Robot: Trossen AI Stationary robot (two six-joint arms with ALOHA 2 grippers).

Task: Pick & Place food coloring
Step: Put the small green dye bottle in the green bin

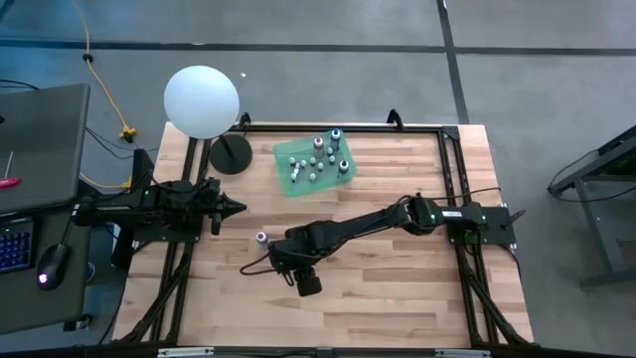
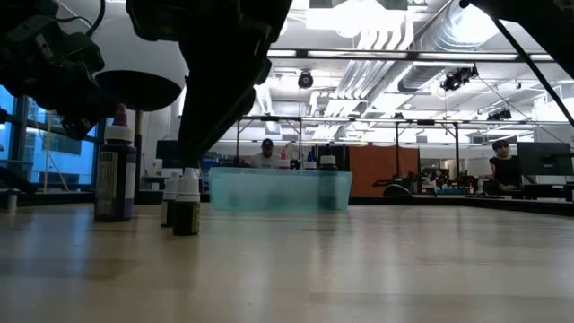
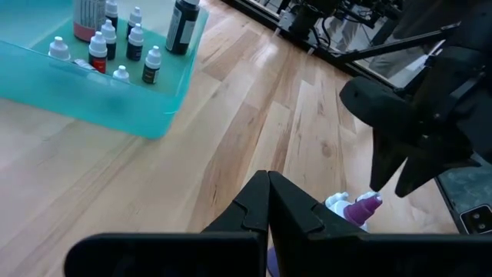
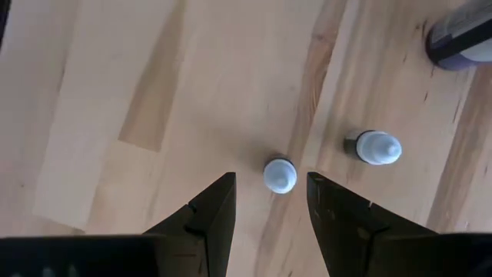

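Right claw (image 4: 269, 201) open, straddling a small bottle (image 4: 280, 175) on bare table (image 4: 115, 92).

A pale wood-plank surface (image 1: 397, 298) stands on a grey floor (image 1: 556, 89) crossed by dark lines, with a yellow cable (image 1: 99, 80) trailing past one corner. A desk (image 1: 40, 129) beside it carries a keyboard (image 1: 15, 244) and a mouse (image 1: 52, 266). A big white globe (image 1: 202, 100) rises on a black round base (image 1: 231, 154). Beyond lies an open workshop — exposed white ducts (image 2: 395, 36) and bright ceiling lights overhead, blue-lit windows (image 2: 36, 152) along one side — where a seated person (image 2: 504, 166) shows at a far workstation.
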